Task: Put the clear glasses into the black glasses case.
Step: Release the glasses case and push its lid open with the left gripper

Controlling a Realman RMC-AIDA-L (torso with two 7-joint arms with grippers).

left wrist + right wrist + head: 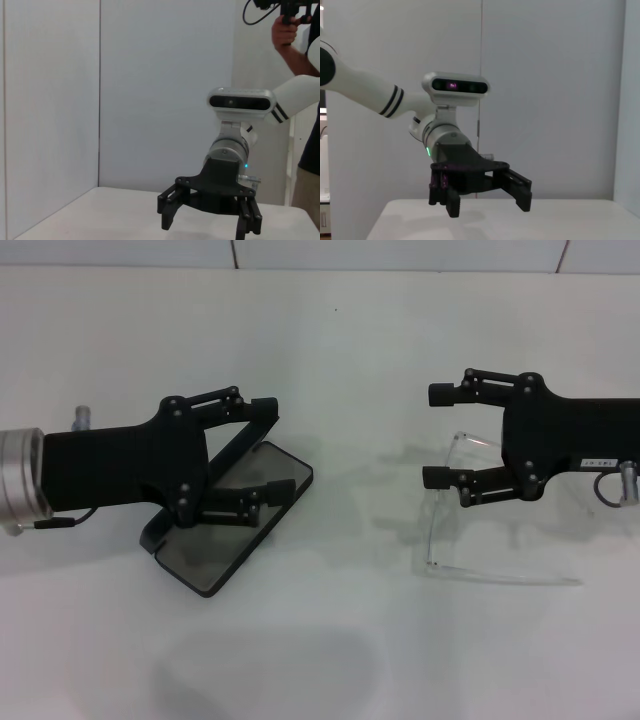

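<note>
The black glasses case (215, 555) lies open on the white table (330, 650) at the left, its grey lining facing up. My left gripper (275, 448) is open over the case, one finger along the far edge and one over the lining. The clear glasses (432, 525) rest on the table at the right, with one thin arm stretching right along the table. My right gripper (437, 436) is open well above the glasses' far end and holds nothing. The left wrist view shows the right gripper (206, 225) open, and the right wrist view shows the left gripper (488, 206) open.
White walls enclose the table on the far side and at both ends. In the left wrist view a person (292, 35) with a hand-held camera stands behind the right arm.
</note>
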